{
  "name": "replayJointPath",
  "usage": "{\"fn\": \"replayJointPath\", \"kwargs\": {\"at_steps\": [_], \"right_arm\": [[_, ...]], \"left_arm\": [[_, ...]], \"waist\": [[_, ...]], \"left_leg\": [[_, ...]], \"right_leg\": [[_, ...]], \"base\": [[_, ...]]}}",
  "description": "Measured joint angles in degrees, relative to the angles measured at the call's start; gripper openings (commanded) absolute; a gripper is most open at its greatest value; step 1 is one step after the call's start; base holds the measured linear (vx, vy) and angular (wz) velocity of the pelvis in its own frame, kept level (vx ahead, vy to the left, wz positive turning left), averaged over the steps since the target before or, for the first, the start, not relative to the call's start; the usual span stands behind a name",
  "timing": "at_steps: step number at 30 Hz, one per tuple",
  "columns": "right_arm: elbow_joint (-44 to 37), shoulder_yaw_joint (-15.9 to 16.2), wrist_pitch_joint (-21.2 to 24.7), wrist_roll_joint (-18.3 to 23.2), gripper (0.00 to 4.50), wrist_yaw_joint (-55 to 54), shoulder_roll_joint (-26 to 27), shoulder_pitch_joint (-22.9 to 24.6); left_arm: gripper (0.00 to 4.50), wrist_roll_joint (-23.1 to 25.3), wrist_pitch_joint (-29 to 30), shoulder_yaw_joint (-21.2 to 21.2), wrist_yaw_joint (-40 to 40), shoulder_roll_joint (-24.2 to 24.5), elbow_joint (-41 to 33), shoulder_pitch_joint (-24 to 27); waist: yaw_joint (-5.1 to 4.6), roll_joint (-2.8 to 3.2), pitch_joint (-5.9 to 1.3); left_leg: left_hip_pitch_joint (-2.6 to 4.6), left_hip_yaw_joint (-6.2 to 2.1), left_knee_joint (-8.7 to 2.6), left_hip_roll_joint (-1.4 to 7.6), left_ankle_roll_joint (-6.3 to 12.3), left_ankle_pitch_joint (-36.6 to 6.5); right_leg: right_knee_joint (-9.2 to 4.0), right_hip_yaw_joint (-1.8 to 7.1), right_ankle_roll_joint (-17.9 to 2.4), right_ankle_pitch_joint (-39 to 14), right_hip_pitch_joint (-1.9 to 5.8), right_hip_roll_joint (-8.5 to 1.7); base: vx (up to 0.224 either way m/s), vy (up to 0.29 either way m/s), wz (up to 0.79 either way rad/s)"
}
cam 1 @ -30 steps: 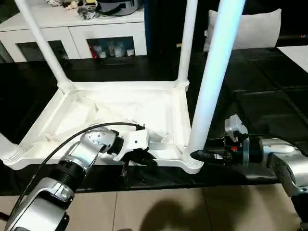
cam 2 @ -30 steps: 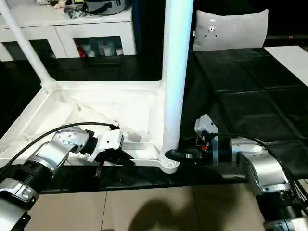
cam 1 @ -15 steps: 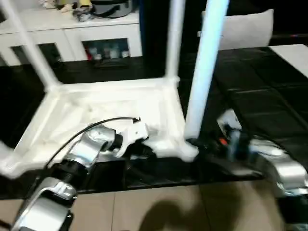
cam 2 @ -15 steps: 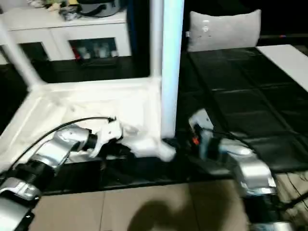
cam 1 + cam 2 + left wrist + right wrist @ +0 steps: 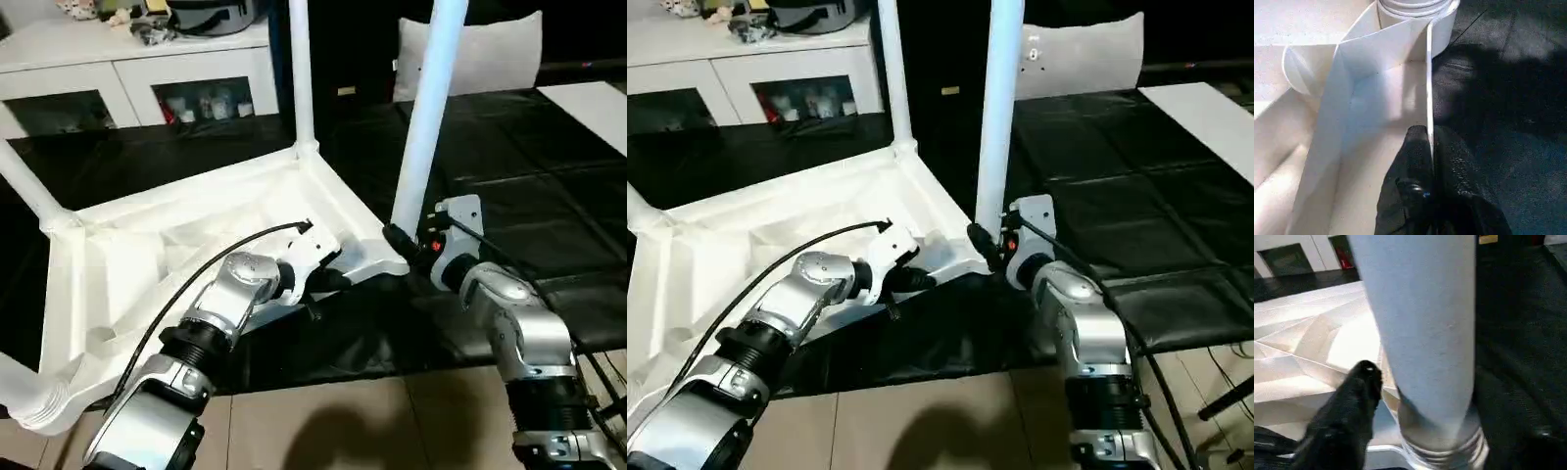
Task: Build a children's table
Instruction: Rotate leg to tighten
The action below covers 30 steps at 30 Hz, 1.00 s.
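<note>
Black mat work surface. My left tool (image 5: pixel 1431 147) clamped on upturned white plastic table's rim (image 5: pixel 1428 83); right tool (image 5: pixel 400 238) at leg (image 5: pixel 423 127) base, closure unclear. Keep rim steady.

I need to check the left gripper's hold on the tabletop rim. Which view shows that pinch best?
The left wrist view: the left gripper has one finger each side of the thin white tabletop rim. In the eye views the gripper sits at the rim, the pinch itself unreadable.
</note>
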Motion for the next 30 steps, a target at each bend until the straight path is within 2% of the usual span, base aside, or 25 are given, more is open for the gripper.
{"fn": "replayJointPath", "kwargs": {"at_steps": [1,5,6,9,10,13,15,16,19,23,30], "right_arm": [[-0.06,0.17,-0.56,0.01,3.49,0.59,-0.48,0.37],[-0.15,1.98,-3.93,0.09,3.7,6.33,-5.01,2.13],[-0.15,2.13,-4.33,0.16,3.93,8.03,-6.03,2.51],[-0.14,2.12,-4.85,0.63,4.09,11.38,-7.13,3.43],[-0.15,2.42,-4.94,1.21,4.31,13.68,-8.76,3.67],[-0.42,2.65,-5.65,1.63,4.44,19.69,-14.68,4.09],[-1.51,2.95,-6.59,1.95,4.44,22.95,-16.46,4.53],[-2.41,3.81,-7.35,2.58,4.25,25.7,-17.78,5.32],[-2.34,5.46,-8.17,3.59,4.05,32.74,-20.03,6.48],[-2.38,6.51,-8.41,5.95,3.63,39.91,-22.88,6.34],[-2.24,8.57,-7.25,7.25,3.04,45.31,-23.12,5.8]], "left_arm": [[0.0,0.26,-0.67,-0.19,-0.24,0.23,0.1,0.0],[0.0,0.43,-3.35,-1.29,-2.51,2.0,0.38,0.11],[0.0,0.43,-3.78,-1.34,-3.21,2.51,0.39,0.16],[0.0,0.45,-4.86,-1.57,-4.8,3.71,0.54,0.18],[0.0,0.36,-6.1,-1.85,-6.43,4.41,0.8,0.22],[0.0,0.16,-9.58,-2.19,-10.14,6.34,1.47,0.58],[0.0,0.24,-11.19,-2.36,-11.52,7.4,1.84,0.65],[0.0,0.21,-12.26,-2.77,-12.86,8.03,1.91,0.67],[0.0,-0.05,-15.0,-4.21,-17.68,9.92,1.55,1.08],[0.0,-0.75,-17.19,-5.82,-24.8,13.06,-0.21,1.93],[0.0,-0.68,-19.4,-7.45,-29.03,14.1,-1.0,2.0]], "waist": [[0.0,0.0,0.0],[0.02,-0.01,0.02],[0.02,-0.02,0.03],[0.03,-0.03,0.04],[0.11,-0.04,0.04],[0.42,-0.1,0.08],[0.52,-0.11,0.08],[0.72,-0.11,0.08],[1.21,-0.13,0.09],[1.92,-0.2,0.09],[2.83,-0.41,0.11]], "left_leg": [[0.0,0.0,0.0,0.0,0.0,0.0],[-0.02,-0.01,-0.03,0.01,0.0,0.0],[-0.03,0.0,-0.02,0.01,0.0,0.0],[-0.06,-0.01,-0.01,0.02,0.0,0.0],[-0.08,-0.01,0.01,0.01,0.01,0.0],[-0.1,0.0,0.04,0.01,0.03,-0.01],[-0.08,0.01,0.04,0.02,0.03,-0.01],[-0.07,0.01,0.02,0.03,0.03,0.0],[-0.1,0.02,0.06,0.04,0.06,-0.02],[-0.06,0.03,0.1,0.08,0.06,-0.02],[0.02,0.06,0.21,0.08,0.06,-0.02]], "right_leg": [[0.0,0.0,0.0,0.0,0.0,0.0],[0.0,-0.01,0.02,-0.01,-0.02,0.0],[0.0,-0.01,0.02,-0.02,-0.02,0.01],[0.01,-0.01,0.0,0.0,-0.05,0.01],[0.0,-0.01,-0.01,0.0,-0.06,0.0],[0.01,0.0,-0.01,0.01,-0.05,-0.01],[0.02,-0.01,-0.02,0.0,-0.06,0.0],[0.02,-0.01,-0.01,0.0,-0.05,0.0],[0.02,0.0,-0.02,0.0,-0.07,0.0],[0.05,-0.01,-0.03,0.0,-0.02,0.0],[0.09,0.01,-0.05,0.02,0.07,-0.03]], "base": [[0.0,0.0,0.0],[0.0,0.0,0.0],[0.0,0.0,0.0],[0.0,0.0,0.0],[0.0,0.0,0.0],[0.0,0.0,0.0],[0.0,0.0,0.0],[0.0,0.0,0.0],[0.0,0.0,0.0],[0.0,0.0,0.0],[0.0,0.0,0.0]]}}
